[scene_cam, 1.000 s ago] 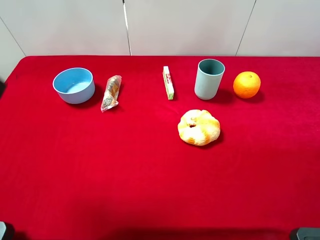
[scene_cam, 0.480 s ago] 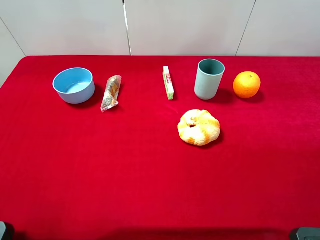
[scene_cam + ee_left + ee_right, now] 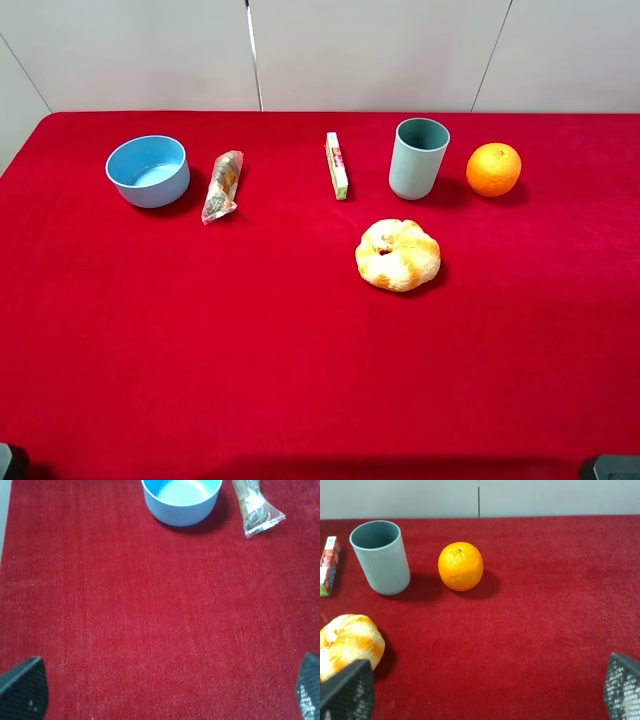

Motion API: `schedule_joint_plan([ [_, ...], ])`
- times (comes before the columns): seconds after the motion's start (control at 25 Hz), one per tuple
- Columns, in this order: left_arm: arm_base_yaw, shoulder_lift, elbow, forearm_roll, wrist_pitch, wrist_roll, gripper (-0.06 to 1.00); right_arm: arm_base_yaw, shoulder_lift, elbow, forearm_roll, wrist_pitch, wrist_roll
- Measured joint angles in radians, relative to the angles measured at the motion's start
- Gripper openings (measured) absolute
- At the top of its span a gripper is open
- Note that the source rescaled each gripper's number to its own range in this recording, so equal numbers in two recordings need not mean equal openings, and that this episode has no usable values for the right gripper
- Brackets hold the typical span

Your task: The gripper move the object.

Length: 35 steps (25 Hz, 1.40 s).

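Packet (image 3: 222, 186) of brown snack is lying flat on the red cloth (image 3: 250, 340), just beside the blue bowl (image 3: 148, 170) at the bowl's three o'clock, long axis running roughly from twelve to six o'clock in the high view. Nothing is touching it. Left gripper (image 3: 160, 690) is waiting well short of it with fingertips spread wide at the edges of its wrist view, holding nothing; right gripper (image 3: 480, 690) is likewise spread wide and empty, sitting near the bread roll (image 3: 398, 254), cup (image 3: 418, 158) and orange (image 3: 493, 169).

Left arm is looking like the better choice, being the nearer one. A good approach is coming down over the packet's middle with the fingers closing across its narrow width, not along its length. Crinkly film is likely slipping easily, so a low, centred pinch matters. Bowl's wall is standing close, so the finger on that side needs room.
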Motion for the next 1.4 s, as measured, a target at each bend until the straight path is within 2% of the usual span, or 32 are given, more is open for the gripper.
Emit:
schedule_joint_plan([
  [0.4, 0.000, -0.152, 0.049, -0.001, -0.013, 0.000, 1.00, 0.000, 0.000, 0.000, 0.000, 0.000, 0.000],
  [1.4, 0.000, -0.151, 0.049, -0.015, -0.013, 0.023, 1.00, 0.000, 0.000, 0.000, 0.000, 0.000, 0.000],
])
